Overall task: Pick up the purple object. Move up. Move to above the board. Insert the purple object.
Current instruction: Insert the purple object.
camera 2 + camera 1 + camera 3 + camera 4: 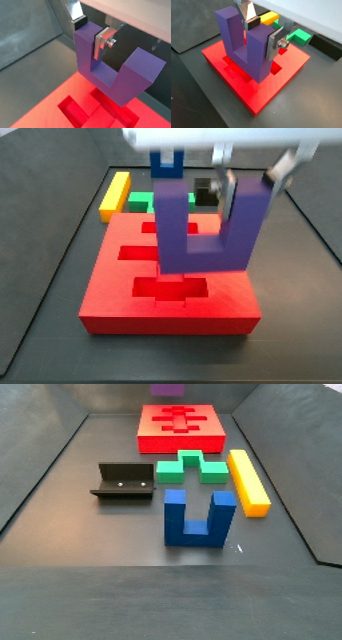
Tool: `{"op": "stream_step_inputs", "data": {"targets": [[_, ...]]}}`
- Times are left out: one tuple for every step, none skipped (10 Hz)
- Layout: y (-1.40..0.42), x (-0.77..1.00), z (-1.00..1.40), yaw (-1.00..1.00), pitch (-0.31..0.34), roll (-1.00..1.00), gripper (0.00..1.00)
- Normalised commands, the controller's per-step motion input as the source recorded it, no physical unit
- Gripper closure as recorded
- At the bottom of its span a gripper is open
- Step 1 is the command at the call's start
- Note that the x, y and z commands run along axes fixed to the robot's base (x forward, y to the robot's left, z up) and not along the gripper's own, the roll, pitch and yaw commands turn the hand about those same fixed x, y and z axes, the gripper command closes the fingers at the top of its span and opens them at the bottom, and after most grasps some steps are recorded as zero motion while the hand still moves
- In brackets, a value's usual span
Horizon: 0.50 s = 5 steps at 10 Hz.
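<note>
Purple plastic U-shaped block point(250, 47) held above the thick red rectangular slab point(271, 90), not yet seated.

The two-finger gripper point(261, 27) is clamped on one prong, silver finger plates point(101, 42) pressing its two faces; prongs point up, base just over the slab's recessed cut-outs point(90, 112) in both wrist views. Risk, as I judge it: the base looks slightly off the recess, so descending now could catch a cut-out edge and twist the block in the grip. Open room: dark grey tray floor point(198, 95) bare around the slab; green block point(298, 36) and yellow bar point(270, 19) lie just beyond its far edge.
</note>
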Motion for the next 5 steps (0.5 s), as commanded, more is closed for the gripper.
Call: {"op": "stream_step_inputs", "data": {"targets": [[-0.08,0.0,-0.46,0.0,-0.011,0.32,1.0],[-0.15,-0.19,-0.4,0.0,0.0,0.27,1.0],[-0.13,-0.32,-0.26,0.0,-0.021,0.12,1.0],[-0.01,-0.32,-0.14,-0.05,-0.037,0.02,1.0],[0.0,-0.2,-0.08,-0.1,0.0,0.05,1.0]]}}
